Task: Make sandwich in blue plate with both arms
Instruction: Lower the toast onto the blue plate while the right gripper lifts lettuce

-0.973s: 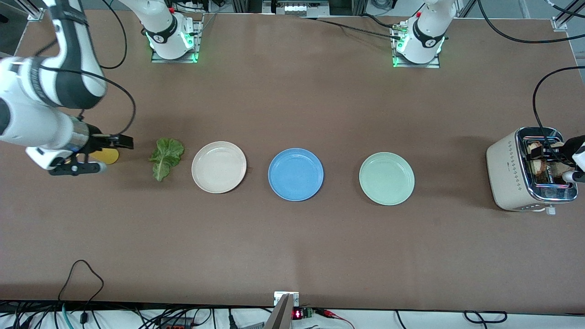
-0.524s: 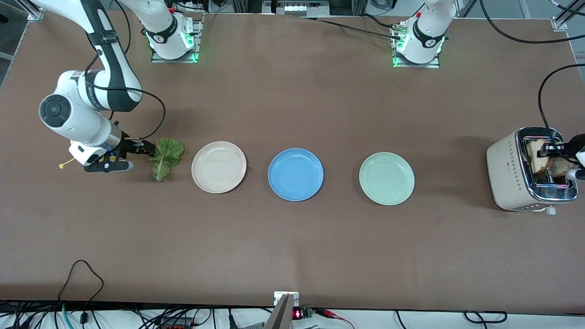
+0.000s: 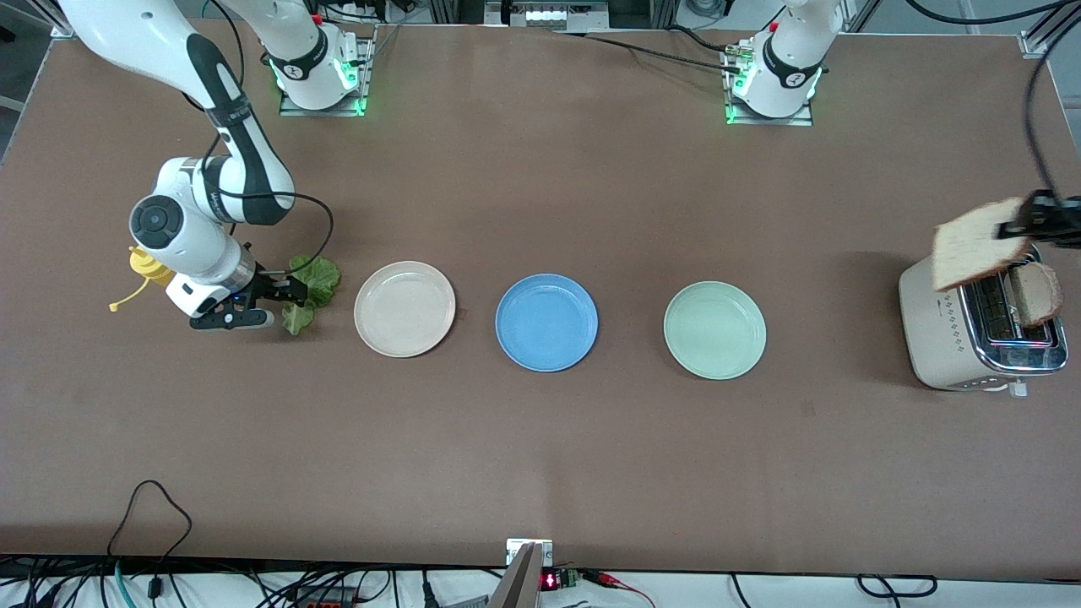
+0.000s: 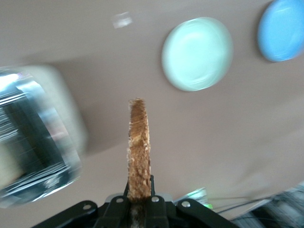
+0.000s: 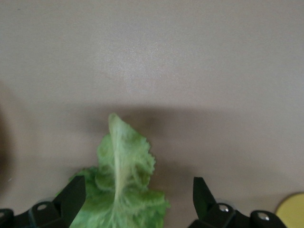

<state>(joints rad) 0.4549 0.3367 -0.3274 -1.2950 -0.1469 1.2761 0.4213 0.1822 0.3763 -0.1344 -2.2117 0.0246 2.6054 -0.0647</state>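
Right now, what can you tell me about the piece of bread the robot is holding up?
The bread slice is squarish and light tan with a brown, crumbly crust. The left gripper pinches it by one edge and holds it tilted in the air over the toaster, clear of the slots. A second, darker slice sticks up from the toaster. In the left wrist view the held slice shows edge-on, thin and upright between the fingers.

Bright even light, soft shadows; left wrist view motion-blurred.
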